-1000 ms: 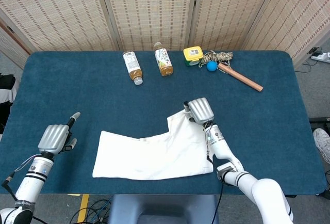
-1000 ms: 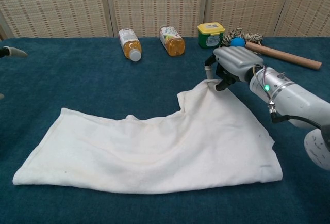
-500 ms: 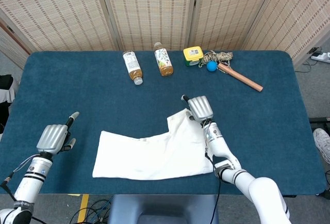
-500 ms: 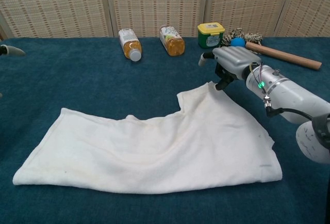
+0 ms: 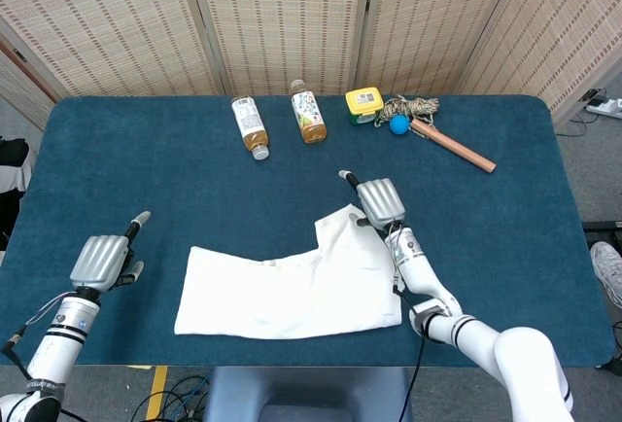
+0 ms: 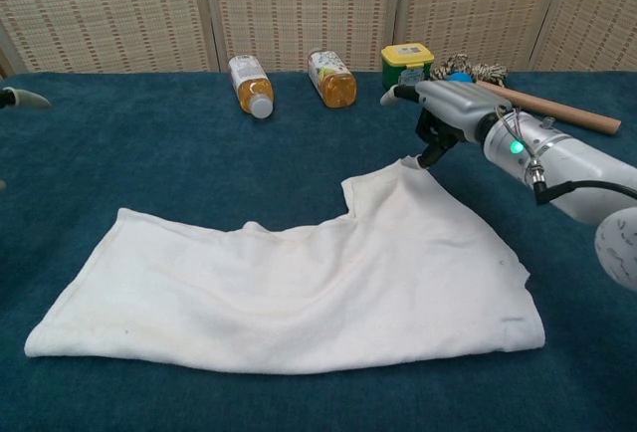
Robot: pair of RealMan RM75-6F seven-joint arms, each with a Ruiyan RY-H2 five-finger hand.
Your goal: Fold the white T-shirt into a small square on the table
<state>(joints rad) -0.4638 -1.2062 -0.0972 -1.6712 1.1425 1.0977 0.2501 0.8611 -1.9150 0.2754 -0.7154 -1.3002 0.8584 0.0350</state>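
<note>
T-shirt (image 5: 296,286), white, lies partly folded on blue table (image 5: 505,228), near front edge | right hand (image 5: 381,202) pinches its raised far-right corner, 1 finger sticking out | left hand (image 5: 101,259) apart at left, fingers loosely spread, holding nothing | 2 bottles (image 5: 251,127) lie at back.

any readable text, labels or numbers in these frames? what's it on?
Nothing can be read.
Left bottle: label print too small.
Right bottle: patterned label, blurred.
Green tub: yellow lid with a label, print too small.
T-shirt: no print visible.
Right hand: a green light near the wrist, no text.
</note>
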